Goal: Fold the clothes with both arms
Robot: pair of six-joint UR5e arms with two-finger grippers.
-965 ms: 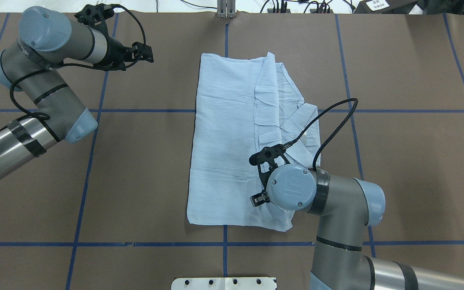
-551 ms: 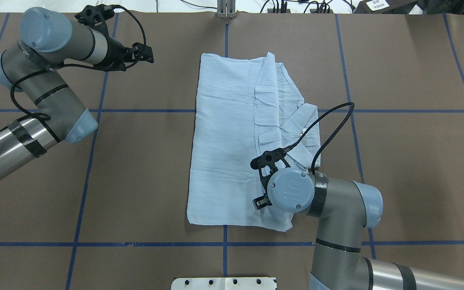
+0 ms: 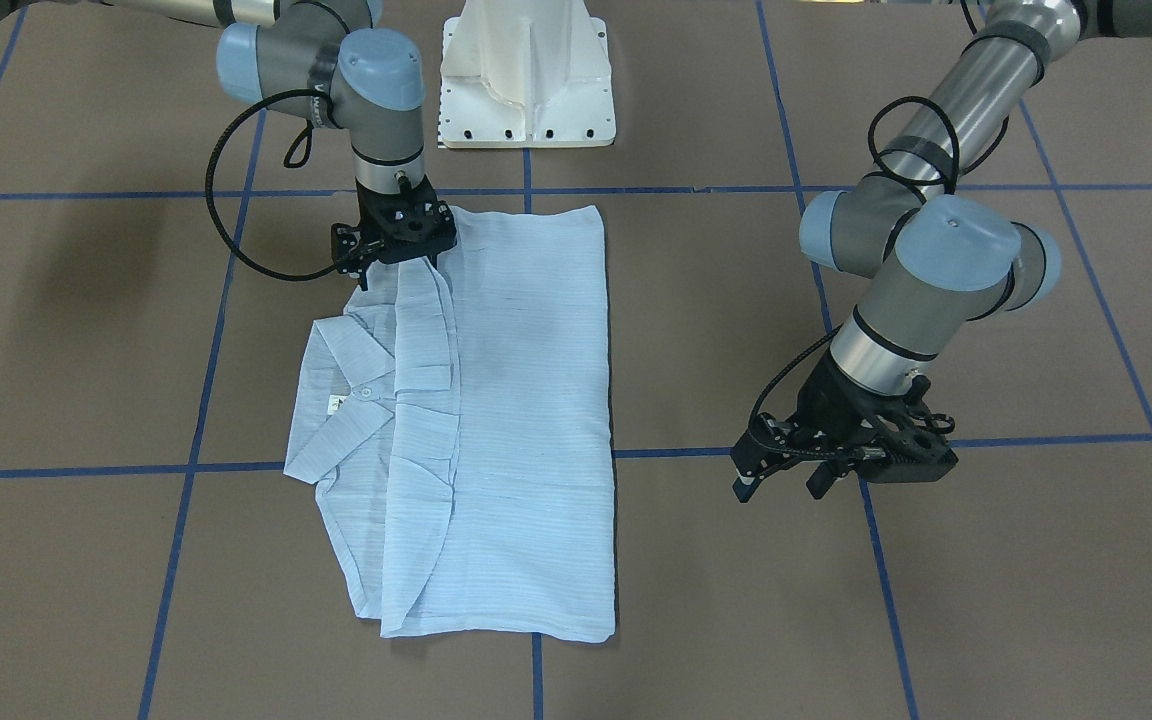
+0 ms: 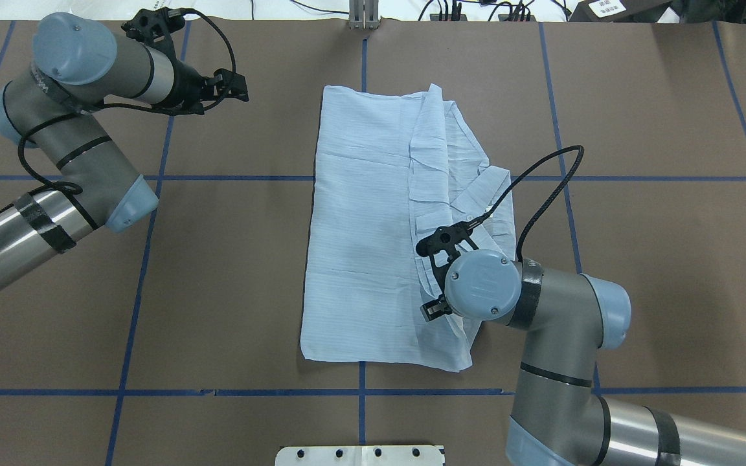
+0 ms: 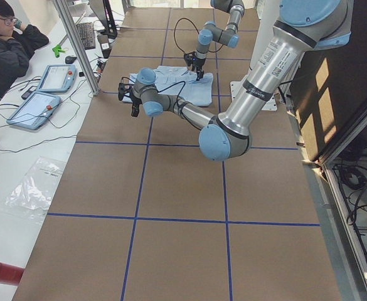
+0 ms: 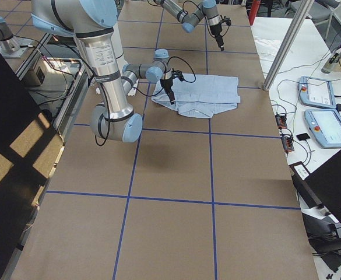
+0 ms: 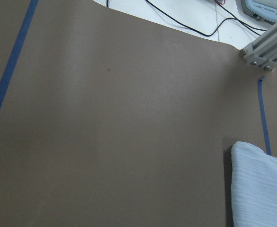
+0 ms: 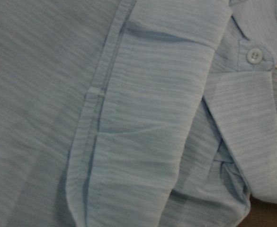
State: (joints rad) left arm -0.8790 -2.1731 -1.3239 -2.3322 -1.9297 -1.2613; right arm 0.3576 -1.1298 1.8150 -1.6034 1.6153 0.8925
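Observation:
The clothes are one light blue striped shirt (image 4: 360, 226), lying folded into a long rectangle in the middle of the table (image 4: 230, 272). Its collar (image 4: 486, 191) and folded-in sleeves lie along its right side. My right gripper (image 3: 394, 262) points down just over the shirt's (image 3: 526, 400) near right corner. Its fingers look apart and hold no fabric. The right wrist view is filled with close fabric (image 8: 81, 94), a folded placket and a button (image 8: 254, 55). My left gripper (image 4: 238, 87) hovers open and empty over bare table, far left of the shirt, whose corner (image 7: 261, 189) edges into its wrist view.
The white pedestal base (image 3: 526, 90) stands at the table's near edge. Blue tape lines (image 4: 146, 259) grid the brown surface. A black cable (image 4: 551, 188) loops off the right wrist. An aluminium post (image 4: 363, 14) stands at the far edge. A person (image 5: 7, 44) sits beside tablets (image 5: 58, 78).
My right wrist and gripper have shifted right and slightly farther from the robot over the shirt's near right part. The shirt has not moved. The left arm is almost still.

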